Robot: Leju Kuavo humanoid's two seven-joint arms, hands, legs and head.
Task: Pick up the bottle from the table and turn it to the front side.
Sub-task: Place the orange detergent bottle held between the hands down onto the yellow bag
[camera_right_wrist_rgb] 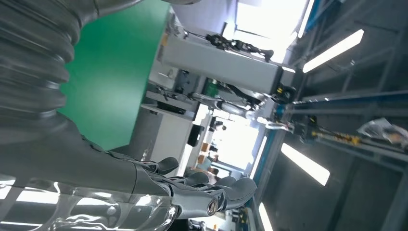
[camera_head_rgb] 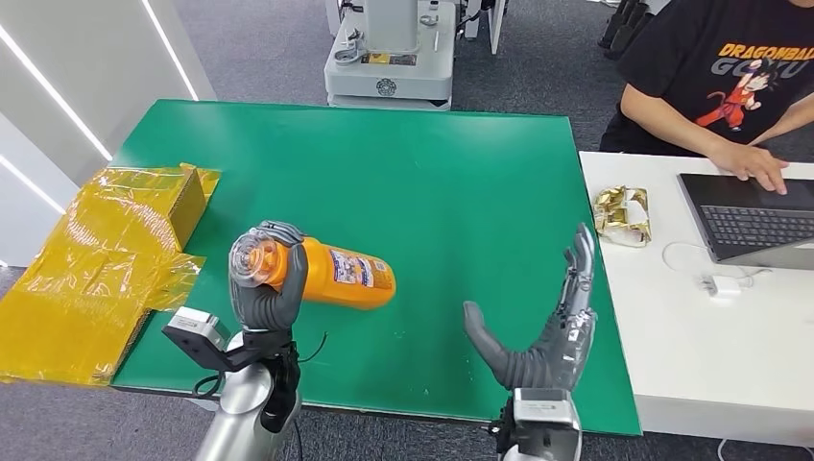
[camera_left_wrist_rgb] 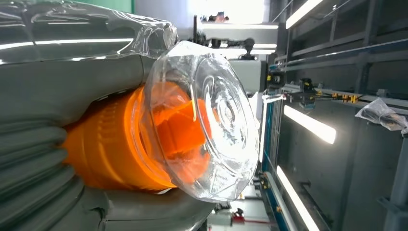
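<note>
left hand [camera_head_rgb: 267,288] gripping orange bottle [camera_head_rgb: 331,275] at clear cap end, body lying sideways above green tabletop [camera_head_rgb: 432,182] | right hand [camera_head_rgb: 547,331] released, fingers spread, well right of bottle

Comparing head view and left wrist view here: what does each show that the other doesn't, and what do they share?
Head view alone: the green table, the right hand open with fingers up, yellow packaging, a person at a laptop, and the bottle's label. Left wrist view alone: a close look through the clear cap to the orange neck inside, plus ceiling lights. Both: the left hand gripping the orange bottle near its cap end.
</note>
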